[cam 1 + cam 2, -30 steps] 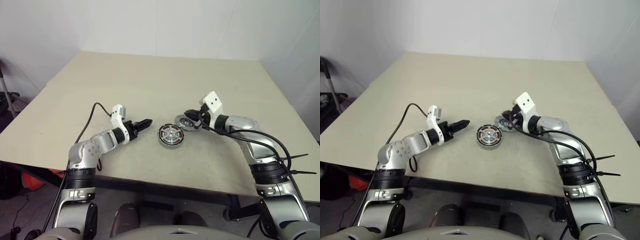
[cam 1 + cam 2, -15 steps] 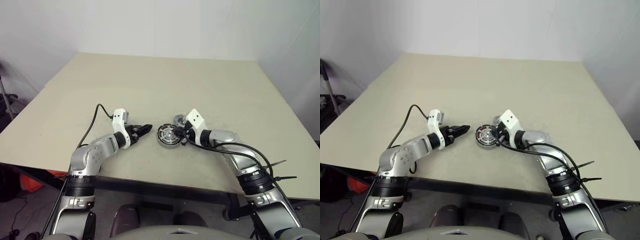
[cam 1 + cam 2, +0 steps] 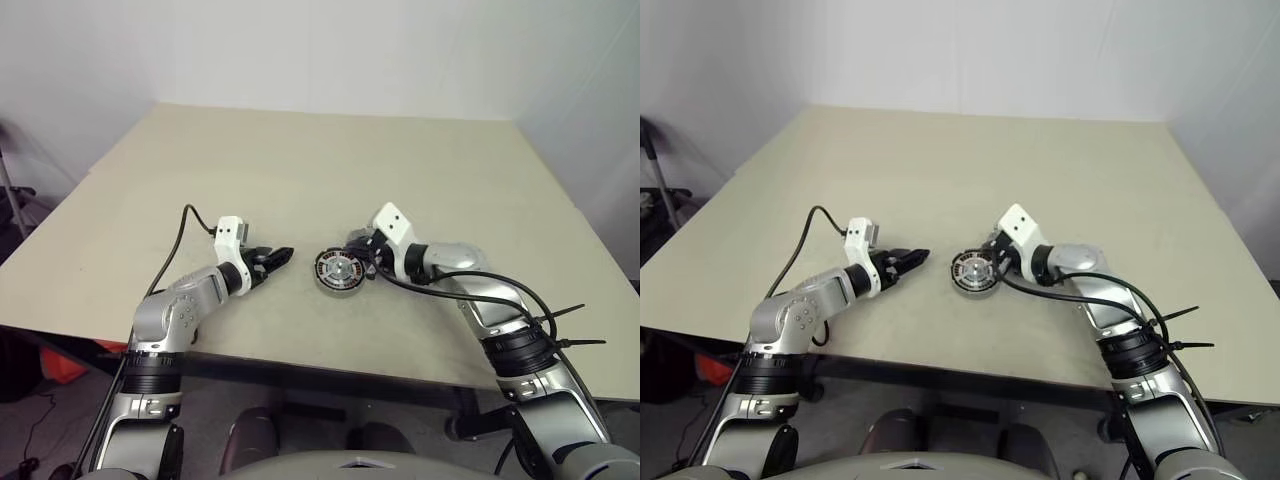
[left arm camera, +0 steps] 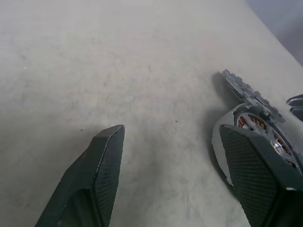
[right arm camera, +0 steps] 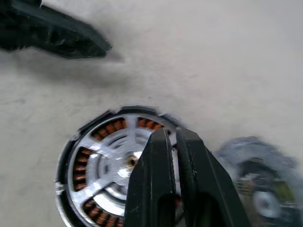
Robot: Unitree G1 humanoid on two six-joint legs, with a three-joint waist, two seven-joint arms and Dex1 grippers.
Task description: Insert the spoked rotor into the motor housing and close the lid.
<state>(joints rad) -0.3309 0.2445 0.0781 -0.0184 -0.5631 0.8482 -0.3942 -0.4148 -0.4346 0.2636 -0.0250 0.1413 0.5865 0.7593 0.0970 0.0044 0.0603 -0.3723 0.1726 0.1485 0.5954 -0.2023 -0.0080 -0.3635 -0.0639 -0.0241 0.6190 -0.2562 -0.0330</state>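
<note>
The right tool (image 5: 173, 137), its 2 fingers pressed together with nothing between them, now hangs over the motor housing (image 3: 340, 271), tips at the rim nearest the lid (image 5: 258, 182). A second ago it stood further toward the right edge of the surface (image 3: 300, 170), beside the lid; it has since swung in toward the middle and come lower. The spoked rotor (image 5: 118, 165) already sits inside the housing, silver spokes framed by copper windings, so the insertion looks done. The lid lies flat on the surface, touching or just beside the housing on the side toward the far edge and right. The closed fingers are probably there to press or seat the rotor, or to nudge it; they cannot pick up the lid as they stand.

The left tool (image 3: 272, 257) has its fingers apart and empty, pointing at the housing from the left, near but not touching, having barely shifted. Closing the lid remains to be done.
</note>
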